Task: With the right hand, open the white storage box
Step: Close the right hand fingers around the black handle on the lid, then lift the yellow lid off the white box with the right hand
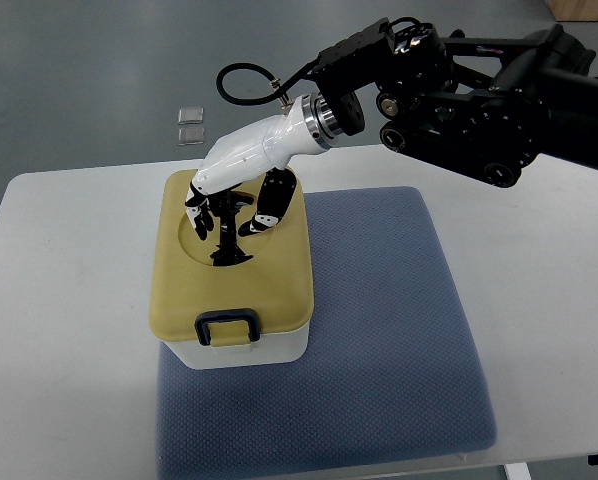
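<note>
A white storage box (241,352) with a mustard-yellow lid (269,285) stands on the left part of a blue-grey mat. A black latch (228,326) sits at the lid's front edge, and the lid lies flat on the box. My right hand (224,215), white with black fingertips, reaches in from the upper right over the lid's oval recess. Its fingers point down around the black handle (229,250) in the recess, curled at it. Whether they grip the handle firmly I cannot tell. The left arm does not show.
The blue-grey mat (379,330) covers the middle of a white table (539,300). Two small clear packets (190,125) lie on the grey floor beyond the table's far edge. The black right arm (469,90) spans the upper right.
</note>
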